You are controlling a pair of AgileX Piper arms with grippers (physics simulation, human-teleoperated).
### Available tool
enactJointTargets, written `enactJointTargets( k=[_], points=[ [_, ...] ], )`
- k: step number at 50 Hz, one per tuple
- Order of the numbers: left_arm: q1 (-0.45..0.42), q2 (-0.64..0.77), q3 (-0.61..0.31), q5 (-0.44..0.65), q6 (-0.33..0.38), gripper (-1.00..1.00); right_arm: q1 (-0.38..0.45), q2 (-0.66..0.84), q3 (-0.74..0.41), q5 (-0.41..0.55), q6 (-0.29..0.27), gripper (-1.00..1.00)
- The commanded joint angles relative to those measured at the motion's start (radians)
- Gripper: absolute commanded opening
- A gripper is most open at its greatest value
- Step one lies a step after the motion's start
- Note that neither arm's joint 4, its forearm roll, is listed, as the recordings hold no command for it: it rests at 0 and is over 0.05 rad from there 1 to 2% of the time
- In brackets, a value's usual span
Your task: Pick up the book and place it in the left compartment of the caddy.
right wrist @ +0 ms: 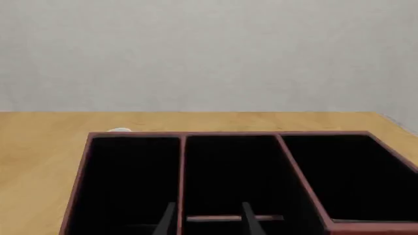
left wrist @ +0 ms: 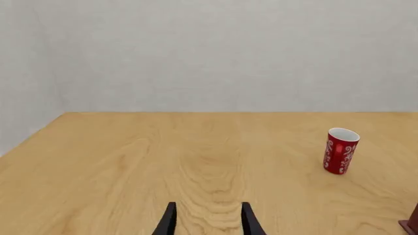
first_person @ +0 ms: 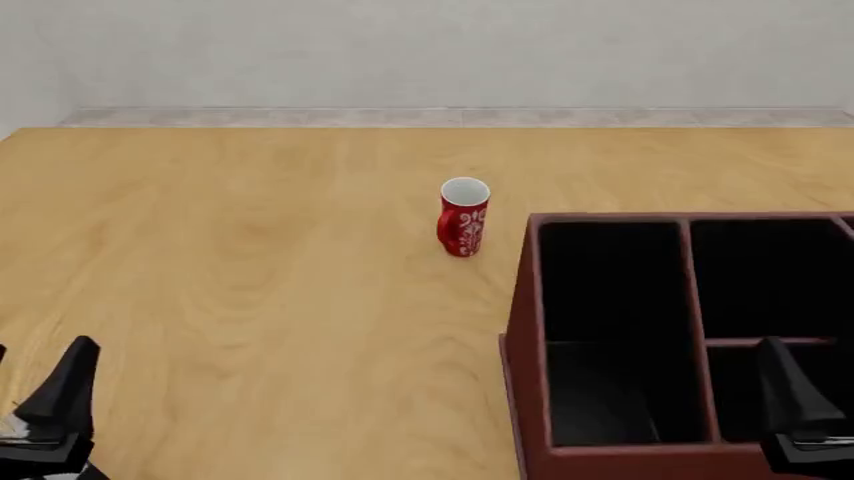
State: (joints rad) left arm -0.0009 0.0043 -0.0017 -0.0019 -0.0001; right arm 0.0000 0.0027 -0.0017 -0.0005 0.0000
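The book shows partly at the front view's bottom left corner, mostly hidden behind my left gripper. The caddy [first_person: 523, 340], a dark reddish-brown box with a black interior, stands at the front right of the table. Its left compartment [first_person: 607, 300] is the long undivided section beside the left outer wall. The right wrist view looks into the caddy [right wrist: 228, 133] and its left compartment [right wrist: 130, 181]. My right gripper [right wrist: 207, 221] hovers open over the caddy's near end, nothing between its fingers. Low over the table at the front left, my left gripper [left wrist: 209, 223] is open and holds nothing.
A red patterned mug [first_person: 463, 217] stands upright just beyond the caddy's far left corner, also seen as the mug [left wrist: 340, 151] ahead and to the right of the left gripper. A crossbar [right wrist: 233, 218] splits the caddy's middle section. A grey wall backs the table.
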Motion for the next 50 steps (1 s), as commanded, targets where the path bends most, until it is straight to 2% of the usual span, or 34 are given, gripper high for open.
enactJointTargets(
  k=[1,29,30,31,32,33,34,35,37,38,44,47,48,50],
  points=[
    [0.001,0.004,-0.002,-0.002,0.000,1.00,0.000,0.004,-0.003,-0.001,0.000,1.00],
    [-0.009,0.008,0.000,-0.006,0.000,1.00,0.000,0.004,-0.003,-0.001,0.000,1.00],
    [0.029,-0.001,0.000,-0.015,0.011,1.00,0.000,0.004,-0.003,-0.001,0.001,1.00],
    [0.030,0.032,0.000,-0.029,0.027,1.00,0.000,0.004,-0.003,-0.001,0.000,1.00],
    [0.038,0.161,-0.017,-0.067,-0.081,1.00,0.000,0.004,-0.003,-0.001,0.000,1.00],
    [0.041,0.181,-0.035,-0.048,-0.100,1.00,0.000,0.004,-0.003,-0.001,0.000,1.00],
    [0.051,0.118,-0.079,0.042,-0.053,1.00,0.000,0.004,-0.003,-0.001,0.000,1.00],
    [0.048,0.074,-0.109,0.106,-0.045,1.00,0.000,0.004,-0.003,-0.001,0.001,1.00],
    [0.044,0.160,-0.148,0.154,-0.129,1.00,0.000,0.004,-0.003,-0.001,0.000,1.00],
    [0.082,0.200,-0.175,0.195,-0.131,1.00,0.000,0.004,-0.003,-0.001,0.000,1.00],
    [0.081,0.130,-0.304,0.408,-0.157,1.00,0.000,0.004,-0.003,-0.001,0.000,1.00],
    [0.081,0.131,-0.375,0.524,-0.165,1.00,0.000,0.004,-0.003,-0.001,0.000,1.00],
    [0.089,0.147,-0.403,0.572,-0.188,1.00,0.000,0.004,-0.003,-0.001,0.000,1.00],
    [0.083,0.149,-0.451,0.640,-0.174,1.00,0.000,0.004,-0.003,-0.001,0.000,1.00]
  ],
)
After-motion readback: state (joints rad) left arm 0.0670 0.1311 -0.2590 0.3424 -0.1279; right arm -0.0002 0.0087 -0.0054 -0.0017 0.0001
